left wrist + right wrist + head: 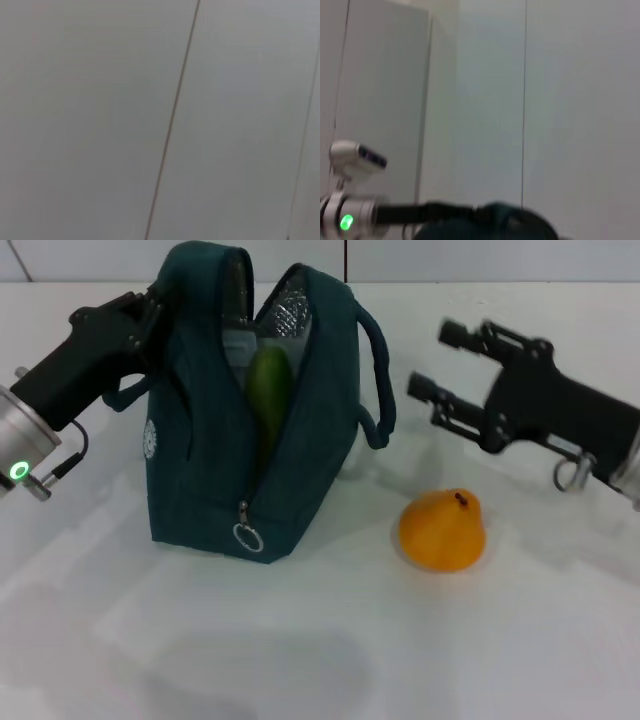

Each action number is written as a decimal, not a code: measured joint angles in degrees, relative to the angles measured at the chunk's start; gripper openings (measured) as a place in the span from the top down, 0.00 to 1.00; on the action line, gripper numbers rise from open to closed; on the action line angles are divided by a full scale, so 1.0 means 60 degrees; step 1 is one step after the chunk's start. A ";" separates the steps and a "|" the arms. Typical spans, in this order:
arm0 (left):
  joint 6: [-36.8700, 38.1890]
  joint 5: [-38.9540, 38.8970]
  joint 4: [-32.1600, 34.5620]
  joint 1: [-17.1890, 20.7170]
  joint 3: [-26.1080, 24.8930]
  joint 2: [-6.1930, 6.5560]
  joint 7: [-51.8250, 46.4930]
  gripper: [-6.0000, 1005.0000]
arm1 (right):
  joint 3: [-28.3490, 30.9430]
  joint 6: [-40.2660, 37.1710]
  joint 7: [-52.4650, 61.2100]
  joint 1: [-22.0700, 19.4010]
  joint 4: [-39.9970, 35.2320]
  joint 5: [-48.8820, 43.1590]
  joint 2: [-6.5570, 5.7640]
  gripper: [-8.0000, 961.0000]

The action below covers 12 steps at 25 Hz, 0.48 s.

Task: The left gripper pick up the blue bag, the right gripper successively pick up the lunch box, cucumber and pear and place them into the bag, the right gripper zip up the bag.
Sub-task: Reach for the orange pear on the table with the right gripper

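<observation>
The blue bag [225,430] stands upright on the white table, its top unzipped and showing a silver lining. A green cucumber [268,390] stands on end inside the opening. My left gripper [150,322] is shut on the bag's upper left edge. An orange-yellow pear [442,530] sits on the table to the right of the bag. My right gripper [432,360] hangs open and empty above and behind the pear, its fingers pointing at the bag's handle [375,380]. The lunch box is partly in view inside the bag. The bag's top [520,222] shows dimly in the right wrist view.
A zipper pull ring [248,537] hangs at the bag's front lower end. The white table [300,640] spreads in front of the bag. The left wrist view shows only a grey wall panel [100,120]. My left arm [350,220] shows in the right wrist view.
</observation>
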 joint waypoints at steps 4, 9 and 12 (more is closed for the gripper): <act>-0.0451 -0.0214 -0.0280 -0.0347 -0.0014 -0.0046 0.0370 0.95 | 0.0003 -0.0492 -0.0091 -0.0014 0.0261 -0.0764 -0.0305 0.30; -0.0483 -0.0504 -0.0468 -0.0416 -0.0012 -0.0060 0.0528 0.95 | 0.0007 -0.1247 -0.0071 -0.0137 0.0314 -0.1560 -0.0664 0.35; -0.0483 -0.0819 -0.0719 -0.0483 -0.0004 -0.0076 0.0828 0.95 | 0.0017 -0.1376 -0.0056 -0.0287 0.0368 -0.1583 -0.0859 0.35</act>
